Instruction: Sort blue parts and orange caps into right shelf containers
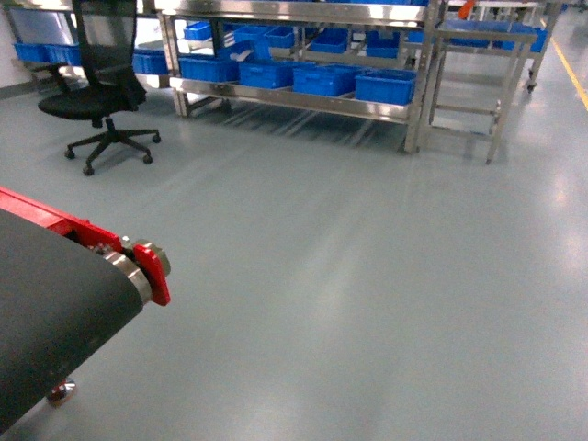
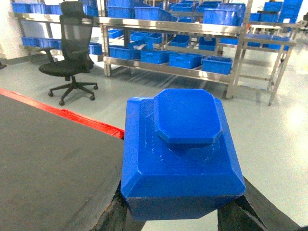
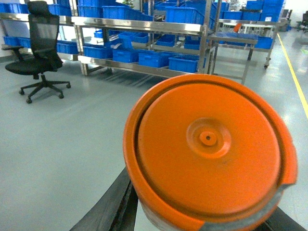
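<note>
A bright blue part (image 2: 180, 154) with a raised octagonal knob fills the left wrist view, and my left gripper (image 2: 180, 212) is shut on it, a dark finger (image 2: 126, 211) on each side. In the right wrist view my right gripper (image 3: 202, 219) is shut on a round orange cap (image 3: 207, 149), held above the grey floor. Neither gripper shows in the head view. The steel shelf (image 1: 294, 99) stands far ahead across the floor, with blue crates (image 1: 386, 86) on its lower level. Both wrist views also show the shelf (image 2: 168, 70) (image 3: 139, 69) and its crates (image 2: 216, 65) (image 3: 185, 63).
A black conveyor belt (image 1: 55, 303) with a red frame and end roller (image 1: 147, 266) sits at my near left. A black office chair (image 1: 101, 83) stands at the far left before the shelf. A smaller steel rack (image 1: 478, 37) and a yellow floor line (image 1: 571, 73) lie at the far right.
</note>
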Controlling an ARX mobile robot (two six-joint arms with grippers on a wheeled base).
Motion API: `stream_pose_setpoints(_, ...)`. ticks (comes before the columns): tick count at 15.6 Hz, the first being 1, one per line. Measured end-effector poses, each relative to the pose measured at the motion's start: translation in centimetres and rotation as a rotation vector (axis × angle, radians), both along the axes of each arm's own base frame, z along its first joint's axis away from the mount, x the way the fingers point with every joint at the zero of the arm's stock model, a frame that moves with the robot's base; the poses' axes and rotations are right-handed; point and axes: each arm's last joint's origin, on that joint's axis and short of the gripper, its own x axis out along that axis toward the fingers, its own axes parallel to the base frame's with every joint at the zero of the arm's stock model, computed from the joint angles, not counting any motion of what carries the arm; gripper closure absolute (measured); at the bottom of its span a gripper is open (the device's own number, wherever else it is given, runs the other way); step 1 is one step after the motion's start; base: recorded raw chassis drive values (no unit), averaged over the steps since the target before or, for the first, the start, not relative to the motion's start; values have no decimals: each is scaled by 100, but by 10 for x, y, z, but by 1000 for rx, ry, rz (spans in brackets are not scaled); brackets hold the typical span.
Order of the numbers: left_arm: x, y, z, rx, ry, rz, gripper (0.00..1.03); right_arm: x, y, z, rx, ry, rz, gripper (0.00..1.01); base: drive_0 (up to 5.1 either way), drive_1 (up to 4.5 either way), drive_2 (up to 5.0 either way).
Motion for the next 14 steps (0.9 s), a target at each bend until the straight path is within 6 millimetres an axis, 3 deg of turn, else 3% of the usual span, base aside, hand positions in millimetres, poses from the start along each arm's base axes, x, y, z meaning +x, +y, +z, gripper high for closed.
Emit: stream_pose_setpoints(14, 0, 0, 0, 0, 0, 0, 61, 0, 0, 0, 0, 0, 0, 59, -160, -160, -160)
